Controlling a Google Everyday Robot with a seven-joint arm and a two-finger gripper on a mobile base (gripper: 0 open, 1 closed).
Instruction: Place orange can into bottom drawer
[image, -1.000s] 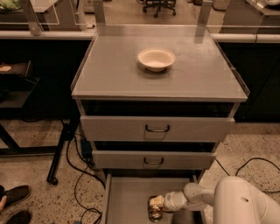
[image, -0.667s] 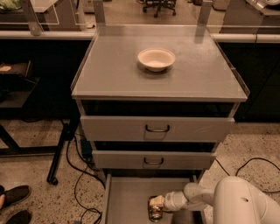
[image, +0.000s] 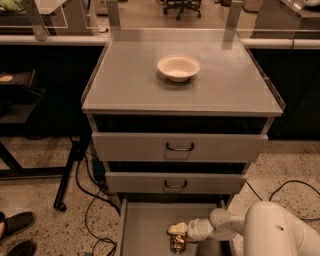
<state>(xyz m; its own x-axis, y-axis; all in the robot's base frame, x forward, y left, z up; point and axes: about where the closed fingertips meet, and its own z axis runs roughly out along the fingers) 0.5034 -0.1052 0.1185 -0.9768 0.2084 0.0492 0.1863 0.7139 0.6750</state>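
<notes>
Camera view looks down the front of the three-drawer cabinet (image: 180, 95), and I have the arm (image: 272, 234) coming in from the lower right corner. Its thick white shell fills that corner. From there a slimmer forearm link reaches leftward, roughly level, over the right side wall of the bottom drawer (image: 142, 227), which stands pulled out with its grey floor showing.

The gripper (image: 178, 231) sits low inside that drawer, a little right of the middle of the floor, with its pale tip pointing left. The orange can (image: 177, 244) is directly under and against the tip, inside the bottom drawer, near the lower edge of the view. It shows a shiny gold side and seems to stand more or less upright, though the gripper covers its top. The gripper is open and does not have the can clamped.

Above, the middle drawer (image: 175, 182) and the top drawer (image: 179, 146) each sit pulled out slightly, dark wire handles at their centres. A cream round bowl (image: 178, 67) stands alone on the cabinet top, near the middle. Black cables (image: 87, 200) trail across the speckled floor left of the cabinet, and a pair of dark shoes (image: 15, 227) shows at the left edge.
</notes>
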